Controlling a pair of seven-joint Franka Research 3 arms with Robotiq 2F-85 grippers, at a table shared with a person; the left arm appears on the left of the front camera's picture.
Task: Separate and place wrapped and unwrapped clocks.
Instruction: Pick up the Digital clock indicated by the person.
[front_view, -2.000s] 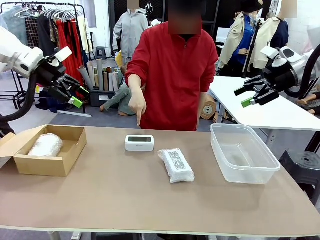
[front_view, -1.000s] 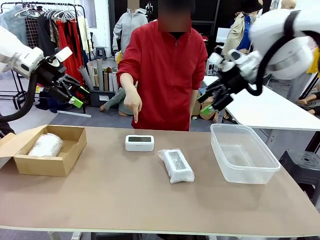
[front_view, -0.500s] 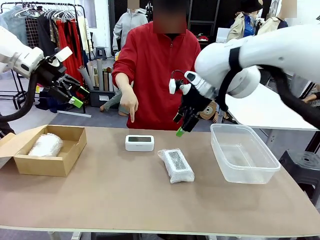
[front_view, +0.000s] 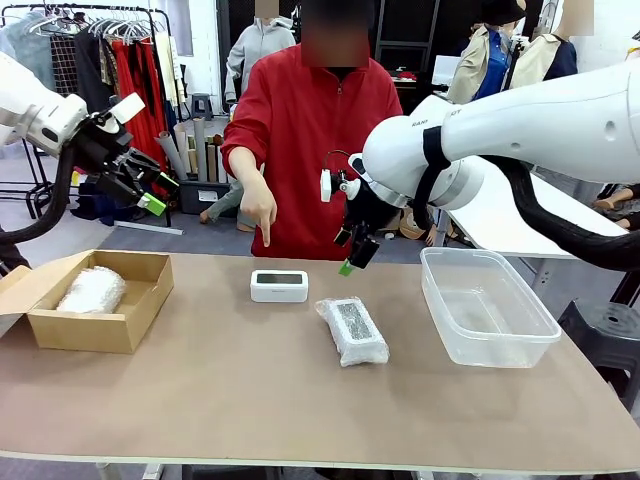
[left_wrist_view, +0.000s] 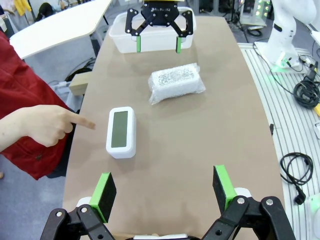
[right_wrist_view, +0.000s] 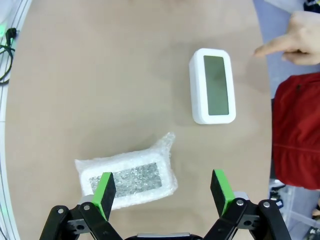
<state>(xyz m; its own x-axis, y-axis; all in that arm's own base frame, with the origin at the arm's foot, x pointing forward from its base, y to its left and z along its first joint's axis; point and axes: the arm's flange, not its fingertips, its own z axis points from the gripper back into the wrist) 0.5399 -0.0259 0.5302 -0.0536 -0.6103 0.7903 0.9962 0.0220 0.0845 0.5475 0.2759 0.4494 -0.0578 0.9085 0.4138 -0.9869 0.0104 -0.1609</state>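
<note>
Right pincer (front_view: 350, 262) wide, empty, hanging over desk (front_view: 250, 400). Wrapped clock (right_wrist_view: 127, 177) sits below its one finger, bare clock (right_wrist_view: 212, 86) farther ahead; gap probably well clear. Half a second back pincer was slightly farther from bare clock. Left pincer (front_view: 150, 195) wide, unmoved.

Left gripper (left_wrist_view: 165, 192): rises from the bottom edge; jaws spread wide; nothing between the green pads (left_wrist_view: 106, 196)
Table (left_wrist_view: 215, 135): brown top, running away from the camera
White digital clock (left_wrist_view: 121, 132): lies flat, grey-green screen up
Person's hand (left_wrist_view: 45, 125): index finger points at the clock; fingertip just beside it, apart; red sleeve (left_wrist_view: 17, 85) behind
Bubble-wrapped clock (left_wrist_view: 176, 82): beyond the bare clock, apart from it
Right gripper (left_wrist_view: 158, 47): hangs past the wrapped clock; jaws spread, empty
Clear plastic tub (left_wrist_view: 118, 35): at the far end, behind that gripper
</note>
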